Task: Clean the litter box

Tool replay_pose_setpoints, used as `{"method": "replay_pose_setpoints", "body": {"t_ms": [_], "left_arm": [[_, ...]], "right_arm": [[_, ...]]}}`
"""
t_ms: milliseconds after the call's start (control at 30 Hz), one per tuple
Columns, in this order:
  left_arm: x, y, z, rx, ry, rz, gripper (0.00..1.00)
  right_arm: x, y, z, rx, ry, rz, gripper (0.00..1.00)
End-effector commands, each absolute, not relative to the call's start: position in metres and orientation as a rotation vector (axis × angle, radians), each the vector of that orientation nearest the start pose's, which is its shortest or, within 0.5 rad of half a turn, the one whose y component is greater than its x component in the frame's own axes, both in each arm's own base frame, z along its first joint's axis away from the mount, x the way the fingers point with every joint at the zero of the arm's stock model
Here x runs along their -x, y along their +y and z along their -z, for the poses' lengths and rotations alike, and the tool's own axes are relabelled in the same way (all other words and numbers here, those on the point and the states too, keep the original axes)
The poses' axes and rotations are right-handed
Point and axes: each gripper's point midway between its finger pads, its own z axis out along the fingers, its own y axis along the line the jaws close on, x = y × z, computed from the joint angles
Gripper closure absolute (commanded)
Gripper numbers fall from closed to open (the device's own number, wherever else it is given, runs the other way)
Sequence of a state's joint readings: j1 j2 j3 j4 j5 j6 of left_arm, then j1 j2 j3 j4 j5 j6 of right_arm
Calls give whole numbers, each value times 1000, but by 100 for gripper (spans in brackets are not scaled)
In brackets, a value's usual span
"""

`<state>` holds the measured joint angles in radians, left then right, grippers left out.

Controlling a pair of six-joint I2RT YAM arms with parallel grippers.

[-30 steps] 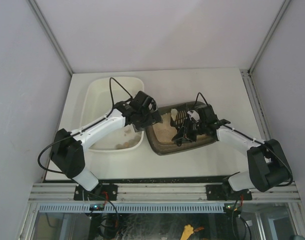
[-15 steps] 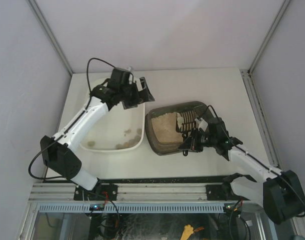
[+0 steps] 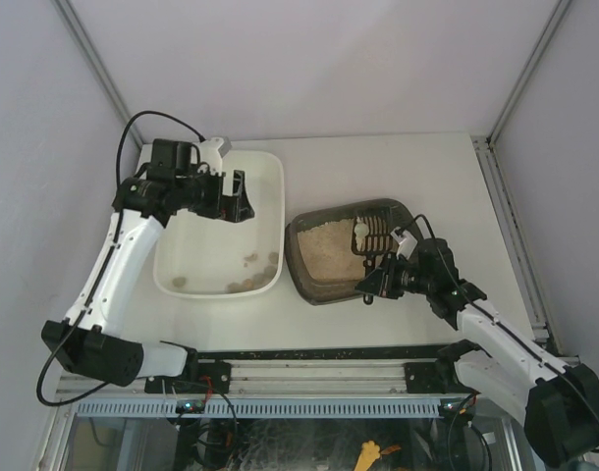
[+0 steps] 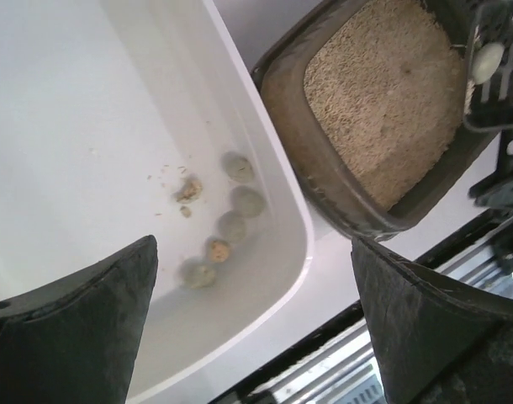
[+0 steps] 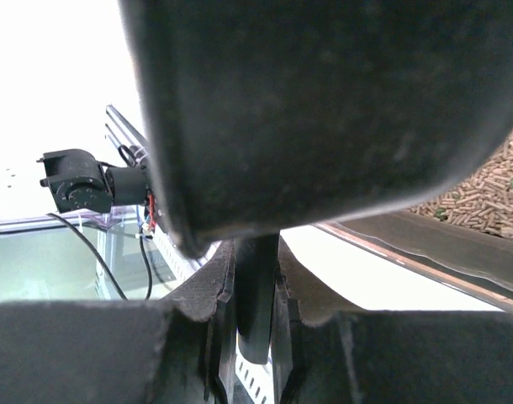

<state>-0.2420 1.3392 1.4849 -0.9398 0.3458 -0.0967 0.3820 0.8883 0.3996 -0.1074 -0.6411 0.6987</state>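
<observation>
Where it sits on the white table (image 3: 398, 167), just beside the larger cream-white plastic tub (image 3: 206, 245), the small dark grey-brown translucent rectangular litter box (image 3: 319, 290) shows rounded corners and a bed of beige sandy litter. A black slotted plastic scoop (image 3: 373, 237) bearing one pale lump (image 3: 360, 230) is over its right part; the right gripper (image 3: 376, 285) seems clamped on the scoop's handle. The left gripper (image 3: 236, 201) hangs over the tub, fingers spread wide.

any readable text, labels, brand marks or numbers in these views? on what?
None: no text can be read in any view.
The litter box, white tub and scoop show no print, label or number.
</observation>
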Motion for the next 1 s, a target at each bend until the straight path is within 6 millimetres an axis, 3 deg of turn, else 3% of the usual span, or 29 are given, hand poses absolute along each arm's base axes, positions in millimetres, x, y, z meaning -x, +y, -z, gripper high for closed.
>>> {"method": "replay_pose_setpoints", "body": {"t_ms": [0, 167, 300, 433, 567, 700, 733, 767, 833, 867, 933, 967], "left_arm": [[-296, -117, -284, -545, 2272, 432, 0], [-298, -109, -289, -520, 2280, 426, 0], [-289, -121, -285, -544, 2303, 547, 0], [-288, -122, -286, -551, 2296, 556, 0], [-284, -127, -287, -559, 2269, 596, 0], [-286, -124, -292, -515, 2257, 604, 0], [-286, -124, -294, -497, 2249, 636, 2], [-288, -121, -294, -449, 2250, 674, 11], [-293, -113, -293, -328, 2246, 730, 38], [-292, -112, -293, -296, 2241, 777, 44], [-285, -115, -293, -313, 2224, 906, 46], [-282, -117, -292, -334, 2223, 943, 41]], "right_arm": [[-201, 200, -139, 10, 2199, -1282, 100], [-187, 219, -137, 137, 2292, -1304, 100], [-208, 198, -153, -51, 2172, -1381, 100], [-192, 217, -139, 30, 2279, -1398, 100], [-208, 202, -140, -120, 2181, -1426, 100], [-193, 223, -136, 14, 2258, -1433, 100], [-195, 222, -136, -8, 2252, -1451, 100], [-201, 216, -139, -45, 2221, -1454, 100], [-209, 208, -140, -108, 2188, -1442, 100], [-207, 210, -141, -91, 2192, -1431, 100], [-197, 223, -138, -13, 2240, -1428, 100], [-193, 229, -139, 11, 2254, -1455, 100]]}}
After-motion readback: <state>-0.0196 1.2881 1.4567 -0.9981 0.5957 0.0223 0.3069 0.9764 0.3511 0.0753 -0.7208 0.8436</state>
